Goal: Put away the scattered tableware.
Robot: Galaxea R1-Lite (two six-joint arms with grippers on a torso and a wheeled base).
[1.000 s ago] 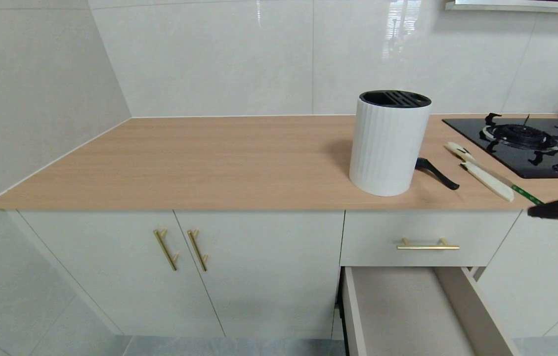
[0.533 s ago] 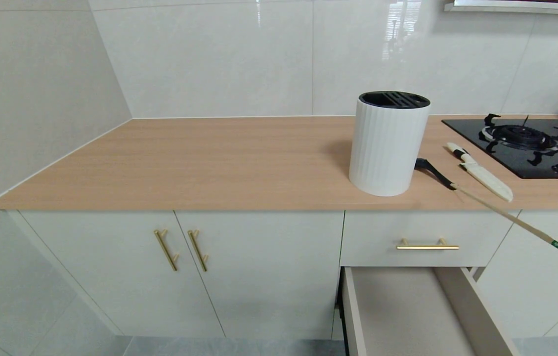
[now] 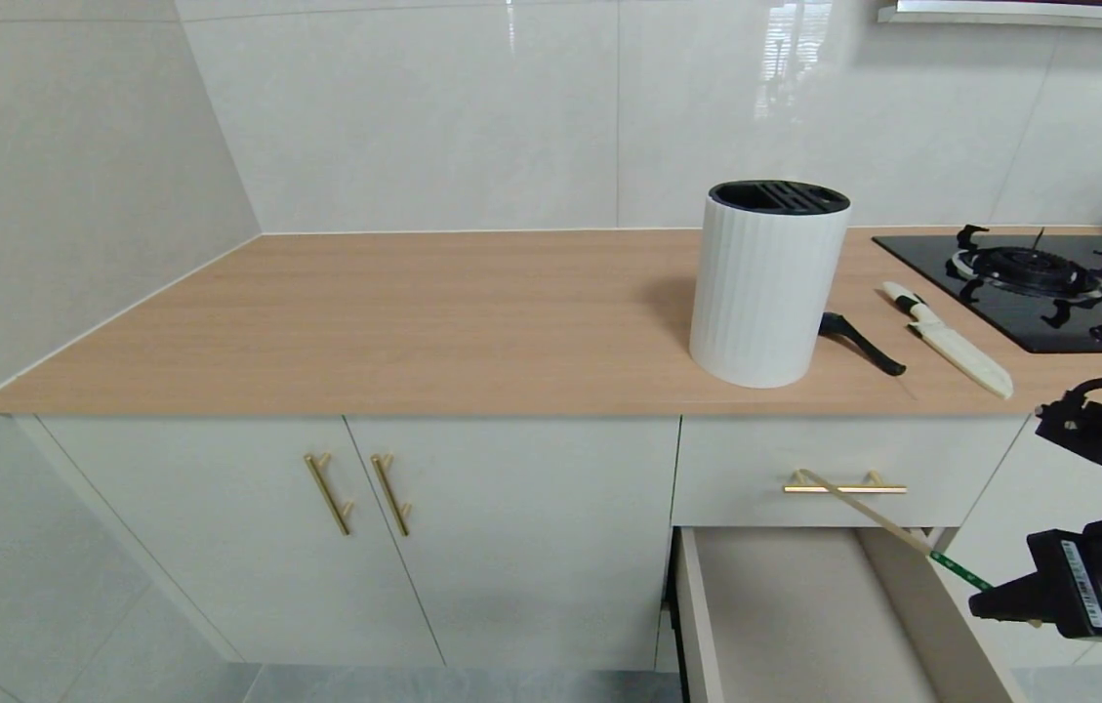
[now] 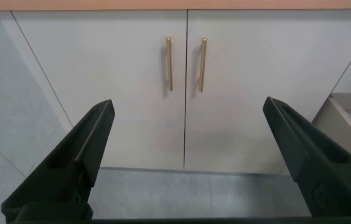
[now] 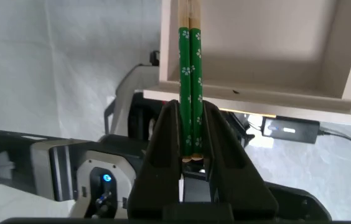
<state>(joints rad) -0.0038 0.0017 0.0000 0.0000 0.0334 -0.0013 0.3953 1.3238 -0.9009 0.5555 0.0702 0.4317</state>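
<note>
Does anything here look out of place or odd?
Yes. A knife and a black-handled utensil lie loose on the counter beside the white holder, not in its slots. The lower drawer stands open.

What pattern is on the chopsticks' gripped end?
The chopsticks are green with small white flowers; clearest in right wrist view.

A: Right gripper [image 3: 990, 598]?
B: Low on the right side, wrist angled down, jaws clamped on the chopsticks [image 5: 188, 56].
A: Left gripper [image 4: 188, 112]?
B: Jaws spread wide, aimed forward.
</note>
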